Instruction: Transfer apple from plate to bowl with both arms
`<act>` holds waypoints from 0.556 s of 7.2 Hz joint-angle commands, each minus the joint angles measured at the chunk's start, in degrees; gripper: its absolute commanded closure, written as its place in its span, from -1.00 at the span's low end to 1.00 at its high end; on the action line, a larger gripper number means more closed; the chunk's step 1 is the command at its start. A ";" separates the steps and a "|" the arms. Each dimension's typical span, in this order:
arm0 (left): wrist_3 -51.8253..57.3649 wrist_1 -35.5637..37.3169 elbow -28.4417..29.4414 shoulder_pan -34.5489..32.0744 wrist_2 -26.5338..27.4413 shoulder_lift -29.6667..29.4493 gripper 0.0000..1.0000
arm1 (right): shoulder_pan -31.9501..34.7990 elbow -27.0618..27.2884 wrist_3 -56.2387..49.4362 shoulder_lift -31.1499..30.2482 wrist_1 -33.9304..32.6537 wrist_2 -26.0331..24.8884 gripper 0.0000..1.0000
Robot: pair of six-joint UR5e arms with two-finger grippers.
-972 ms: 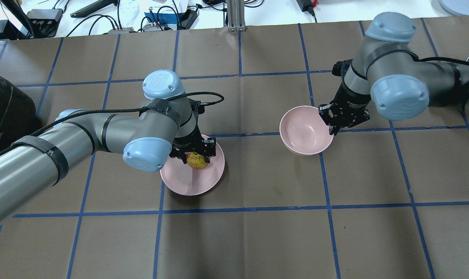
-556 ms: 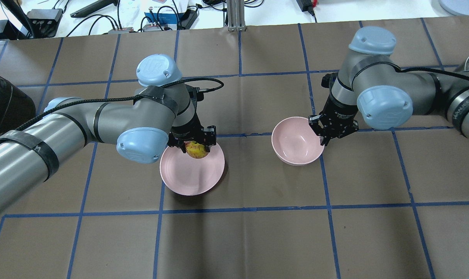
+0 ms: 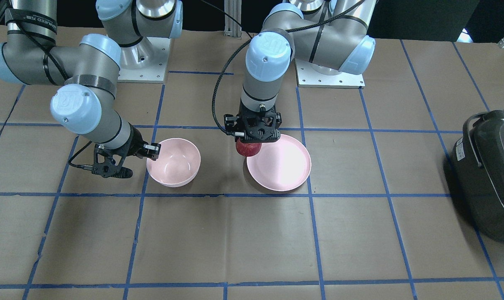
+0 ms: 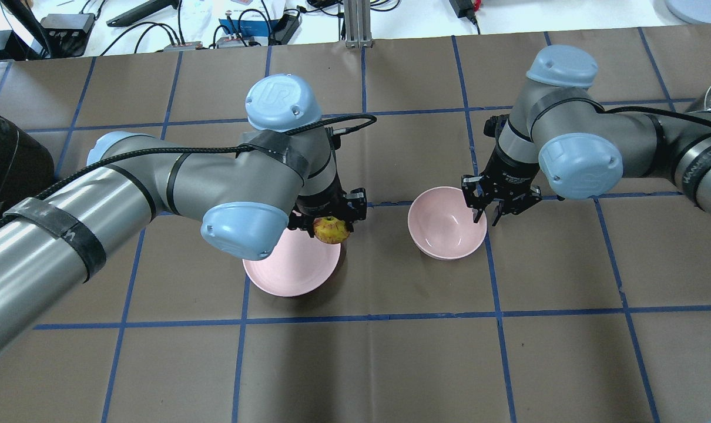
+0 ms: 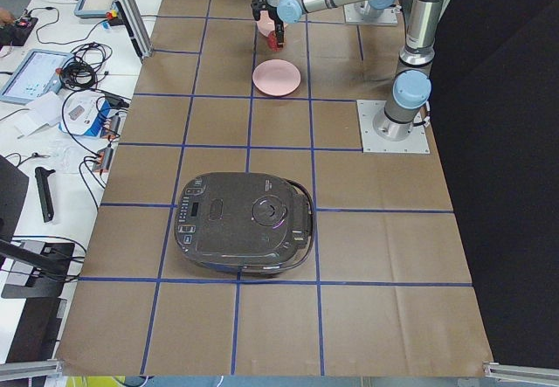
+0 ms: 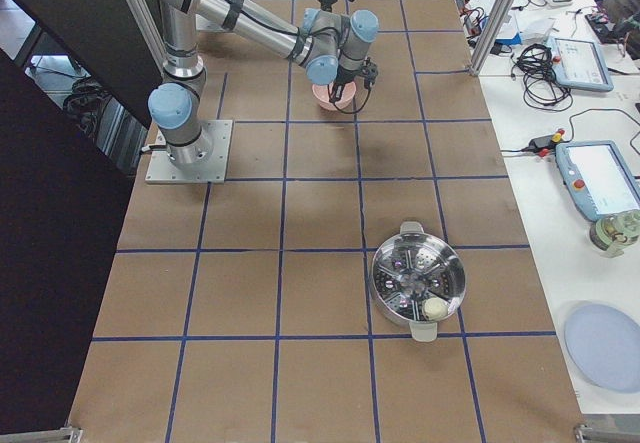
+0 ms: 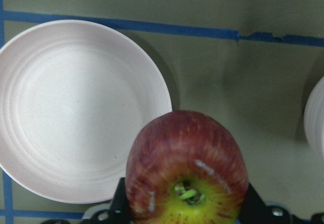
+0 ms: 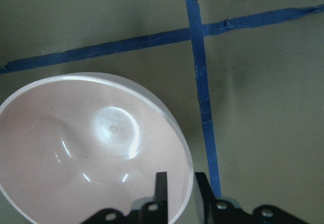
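The left gripper [image 4: 331,218] is clamping the red apple [image 4: 332,230] between its two fingers, with the yellow-green stem end facing up toward the wrist camera. In the overhead view the apple is hanging in the air at about 1 o'clock on the rim of the pale pink plate [image 4: 285,271], not resting on it. From the left wrist camera the plate [image 7: 66,113] is lying at 10 o'clock of the apple [image 7: 187,166], bare, and a sliver of the bowl is showing at 3 o'clock.

The pink bowl [image 4: 421,230] is sitting at 3 o'clock of the plate, near it but apart. The right gripper [image 4: 486,210] is letting go of the bowl's rim at roughly 3 o'clock, one finger [image 8: 161,188] inside the bowl [image 8: 76,148] and the other outside.

Both are lying on the brown table [image 4: 391,364] taped with a blue grid. A black rice cooker [image 3: 489,166] is standing well off at the robot's left end.
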 commanded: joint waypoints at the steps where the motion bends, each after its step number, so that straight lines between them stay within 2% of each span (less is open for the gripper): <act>1: -8.52 -0.74 1.52 -3.19 -2.29 -0.73 0.79 | -0.61 -3.54 -0.21 -0.54 -0.19 -0.75 -0.99; 2: -13.77 -0.13 2.65 -4.69 -3.70 -1.86 0.79 | -0.96 -7.83 -0.48 -1.06 1.03 -2.05 -1.00; 3: -18.70 2.40 5.88 -6.01 -4.85 -5.62 0.79 | -1.40 -12.48 -0.65 -2.46 4.69 -6.33 -1.00; 4: -25.01 2.69 11.14 -7.06 -5.64 -9.22 0.79 | -2.79 -15.84 -1.18 -3.61 8.64 -7.50 -1.00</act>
